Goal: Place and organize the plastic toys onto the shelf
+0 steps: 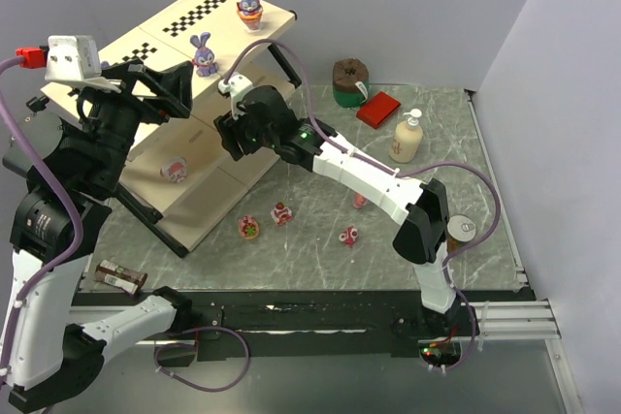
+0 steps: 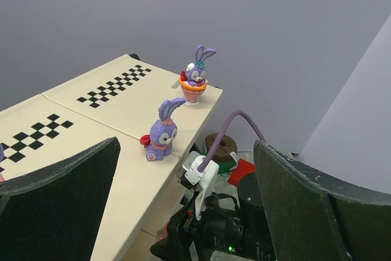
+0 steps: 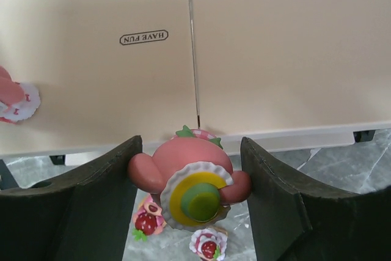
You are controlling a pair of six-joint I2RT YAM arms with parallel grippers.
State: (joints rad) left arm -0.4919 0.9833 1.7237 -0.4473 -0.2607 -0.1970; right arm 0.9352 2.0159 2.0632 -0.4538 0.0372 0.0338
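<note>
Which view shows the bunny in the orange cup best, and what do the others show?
The left wrist view: the bunny is large, ears, face and cup plain, at a corner of the shelf. The top external view shows it tiny, from above. The right wrist view misses it.

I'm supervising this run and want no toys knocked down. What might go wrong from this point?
The right gripper holds the pink toy at the front edge of the shelf board; released there, it may drop off. The right arm's cable loops beside the top board, where a bunny stands near the edge; it might brush it.
</note>
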